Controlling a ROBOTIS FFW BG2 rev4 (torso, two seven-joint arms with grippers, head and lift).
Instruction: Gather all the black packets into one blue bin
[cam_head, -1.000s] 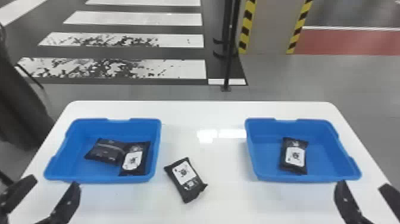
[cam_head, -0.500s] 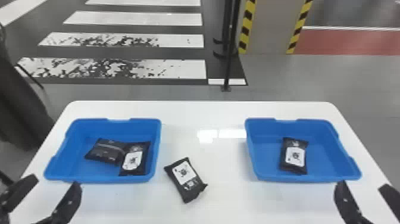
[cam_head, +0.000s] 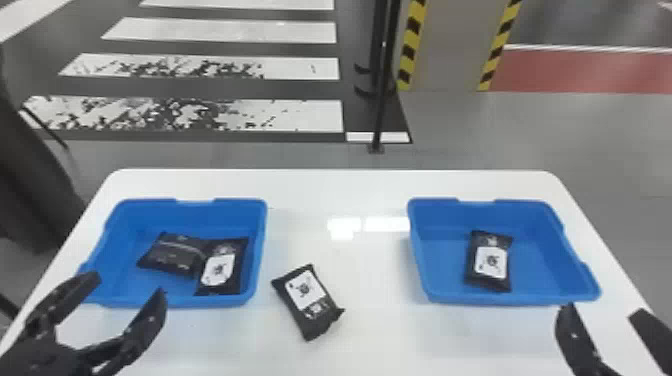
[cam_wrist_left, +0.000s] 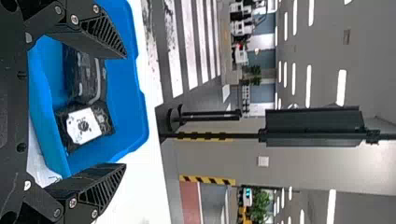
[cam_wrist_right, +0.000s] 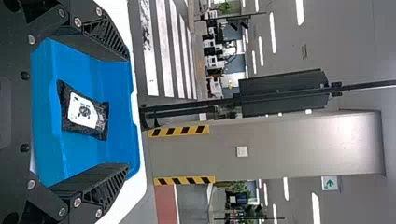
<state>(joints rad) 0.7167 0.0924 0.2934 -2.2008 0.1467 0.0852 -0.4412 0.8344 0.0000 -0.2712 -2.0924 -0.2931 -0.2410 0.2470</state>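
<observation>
In the head view my left gripper (cam_head: 129, 287) stands open at the near edge of the left blue bin (cam_head: 140, 290), which holds two black packets, one plain side up (cam_head: 172, 255) and one labelled (cam_head: 220, 267), touching. A third black packet (cam_head: 307, 302) lies label up on the table between the bins. The right blue bin (cam_head: 510, 297) holds one labelled packet (cam_head: 490, 260); my right gripper (cam_head: 600, 307) is open by its near right corner. The left wrist view has the left gripper (cam_wrist_left: 125, 112) open, the right wrist view the right gripper (cam_wrist_right: 128, 113) likewise, nothing between the fingers.
Both bins stand on a white table (cam_head: 340, 190) with rounded far corners. Beyond it are a dark pole (cam_head: 382, 100) on the floor and a pillar with yellow and black striped edges (cam_head: 445, 50). A dark shape (cam_head: 30, 170) stands past the table's left side.
</observation>
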